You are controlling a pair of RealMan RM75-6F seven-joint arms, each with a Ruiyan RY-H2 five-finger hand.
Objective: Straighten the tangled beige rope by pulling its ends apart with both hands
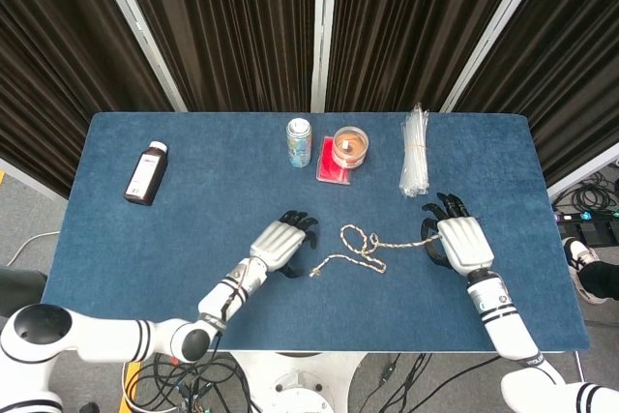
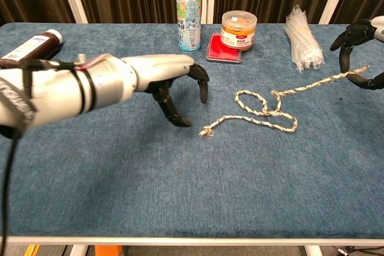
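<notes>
The beige rope (image 1: 366, 244) (image 2: 267, 108) lies looped and knotted right of the table's middle. Its frayed free end (image 2: 207, 131) lies toward the left. The other end runs right and rises off the cloth into my right hand (image 1: 462, 243) (image 2: 362, 52), which pinches it near the table's right side. My left hand (image 1: 279, 242) (image 2: 174, 85) hovers just left of the free end, fingers spread and curved down, holding nothing and apart from the rope.
At the back stand a drink can (image 1: 299, 141), a round orange-labelled tub (image 1: 350, 146) on a red flat box (image 2: 224, 49), and a bundle of clear sticks (image 1: 415, 154). A brown bottle (image 1: 146, 172) lies at the far left. The table's blue cloth (image 1: 193, 220) covers it.
</notes>
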